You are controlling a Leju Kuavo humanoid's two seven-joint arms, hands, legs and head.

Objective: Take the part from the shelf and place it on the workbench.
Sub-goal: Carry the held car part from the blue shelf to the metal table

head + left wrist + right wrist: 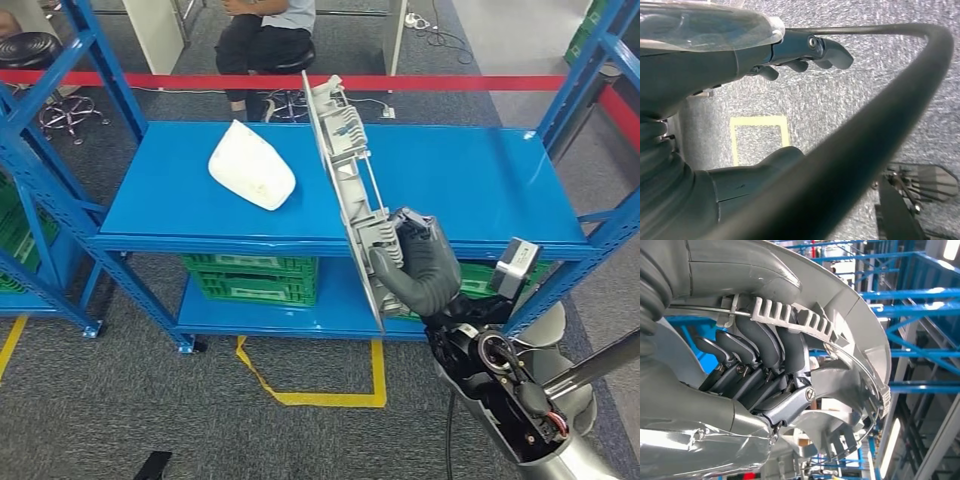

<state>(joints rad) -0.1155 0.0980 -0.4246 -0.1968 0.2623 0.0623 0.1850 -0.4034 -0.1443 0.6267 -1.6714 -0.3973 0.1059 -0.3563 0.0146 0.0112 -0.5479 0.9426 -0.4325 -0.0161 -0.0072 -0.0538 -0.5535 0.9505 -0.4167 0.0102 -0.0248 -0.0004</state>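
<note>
My right hand (417,268) grips the grey part (349,190) at its lower end, fingers (764,342) curled through its ribs; part stands tilted above the blue shelf (468,175).

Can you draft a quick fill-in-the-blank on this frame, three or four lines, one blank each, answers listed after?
1. The grey part is held by the robot's ____ hand.
2. The white part lies on the ____ shelf.
3. Under that shelf sits a ____ crate.
4. The fingers of the left hand hang over the carpet and hold ____.

Missing words: right; blue; green; nothing
</note>
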